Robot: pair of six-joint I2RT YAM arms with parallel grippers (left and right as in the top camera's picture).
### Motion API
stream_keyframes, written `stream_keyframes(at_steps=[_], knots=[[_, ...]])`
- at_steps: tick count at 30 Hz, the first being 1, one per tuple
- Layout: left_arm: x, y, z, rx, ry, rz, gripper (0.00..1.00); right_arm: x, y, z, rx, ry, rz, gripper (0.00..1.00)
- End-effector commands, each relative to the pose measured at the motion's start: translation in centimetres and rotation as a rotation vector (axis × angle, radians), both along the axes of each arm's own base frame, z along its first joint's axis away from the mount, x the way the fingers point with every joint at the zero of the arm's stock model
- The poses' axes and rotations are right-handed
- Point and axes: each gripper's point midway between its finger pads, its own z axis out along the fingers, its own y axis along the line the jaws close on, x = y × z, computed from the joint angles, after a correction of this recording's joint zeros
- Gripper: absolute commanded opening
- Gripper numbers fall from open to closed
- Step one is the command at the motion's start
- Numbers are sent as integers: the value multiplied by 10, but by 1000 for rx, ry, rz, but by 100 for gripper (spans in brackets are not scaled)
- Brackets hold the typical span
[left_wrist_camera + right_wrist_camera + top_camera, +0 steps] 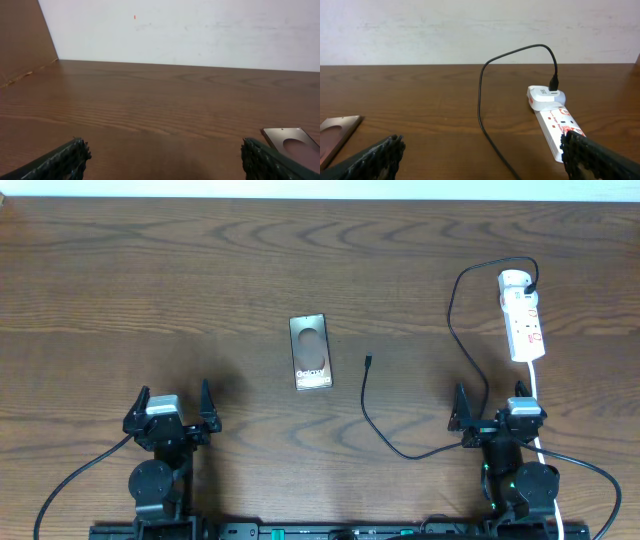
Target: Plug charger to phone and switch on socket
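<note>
Charger tip [368, 361], ahead-left of right tool [489, 392]

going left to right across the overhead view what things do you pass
left gripper → phone → charger tip → socket

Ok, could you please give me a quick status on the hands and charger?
Left hand, right hand open, empty. Thin black charger cable plugged into white power strip; tip loose right of bronze-grey phone. Nothing between.
</note>
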Motion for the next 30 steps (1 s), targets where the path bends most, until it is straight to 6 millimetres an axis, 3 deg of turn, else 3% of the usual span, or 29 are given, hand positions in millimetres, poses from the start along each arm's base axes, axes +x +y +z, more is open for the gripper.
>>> stream_keyframes(at_steps=[1, 21, 30], knots=[[-2, 4, -16, 17, 56, 24, 95, 0, -1, 0, -14, 0, -3, 99], [-2, 4, -16, 17, 55, 24, 95, 0, -9, 1, -18, -7, -48, 99], [-2, 3, -16, 15, 55, 16, 95, 1, -9, 14, -14, -60, -48, 99]])
